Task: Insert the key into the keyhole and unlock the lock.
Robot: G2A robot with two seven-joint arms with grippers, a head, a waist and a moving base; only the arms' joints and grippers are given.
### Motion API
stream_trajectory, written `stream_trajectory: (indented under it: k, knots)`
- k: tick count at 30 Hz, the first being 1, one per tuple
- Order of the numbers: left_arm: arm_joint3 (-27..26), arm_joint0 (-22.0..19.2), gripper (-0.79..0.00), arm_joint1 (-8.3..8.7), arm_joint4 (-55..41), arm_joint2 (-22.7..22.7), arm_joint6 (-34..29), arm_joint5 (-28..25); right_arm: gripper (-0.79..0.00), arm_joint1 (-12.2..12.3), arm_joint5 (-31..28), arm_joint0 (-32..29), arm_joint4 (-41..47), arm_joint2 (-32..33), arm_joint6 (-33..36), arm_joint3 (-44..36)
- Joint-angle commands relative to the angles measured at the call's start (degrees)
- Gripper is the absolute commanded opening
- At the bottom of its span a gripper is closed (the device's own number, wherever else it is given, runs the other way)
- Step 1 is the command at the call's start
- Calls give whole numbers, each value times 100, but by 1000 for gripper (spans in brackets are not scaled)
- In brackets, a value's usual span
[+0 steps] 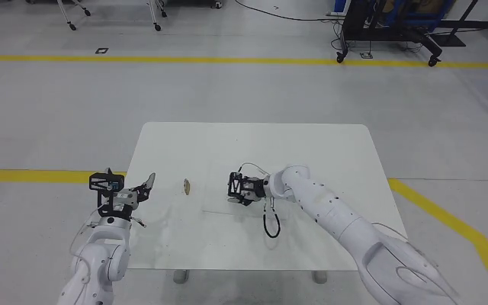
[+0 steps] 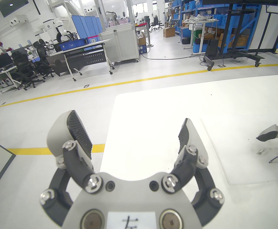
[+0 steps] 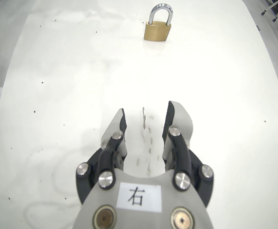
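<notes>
Spread open astride the thin key (image 3: 143, 118) on the table (image 3: 65, 86): right gripper (image 3: 146, 107), apparently lining up a pinch. Ahead, well apart: brass padlock (image 3: 157, 32), seemingly upright. Beyond, at the table edge: left gripper (image 2: 129, 117), unclenched, empty.

Matt brass lock (image 3: 157, 32) with a glossy metal shackle (image 3: 151, 15), on a smooth white table (image 3: 65, 65)

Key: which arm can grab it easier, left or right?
Right. Its open jaws stand either side of the key, with the lock ahead. The left jaws hang open at the table's edge, farther away.
</notes>
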Motion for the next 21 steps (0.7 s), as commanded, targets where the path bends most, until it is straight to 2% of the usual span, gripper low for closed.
stream_trajectory:
  k: [1, 3, 6, 10, 15, 21]
  knots:
    - [0, 0, 0, 0, 0, 0, 0, 0, -573, -70, 14, 76, 70, -54, 49, 162]
    - [0, 0, 0, 0, 0, 0, 0, 0, -631, -148, 47, 140, 90, -135, 133, 301]
    - [0, 0, 0, 0, 0, 0, 0, 0, -785, -250, 21, 218, 154, -226, 159, 490]
    - [0, 0, 0, 0, 0, 0, 0, 0, -785, -302, -166, 334, 207, -230, -161, 646]
    - [0, 0, 0, 0, 0, 0, 0, 0, -785, -209, -231, 365, 22, -121, -862, 636]
    - [0, 0, 0, 0, 0, 0, 0, 0, -785, 176, -451, 47, 28, 455, -2633, 209]
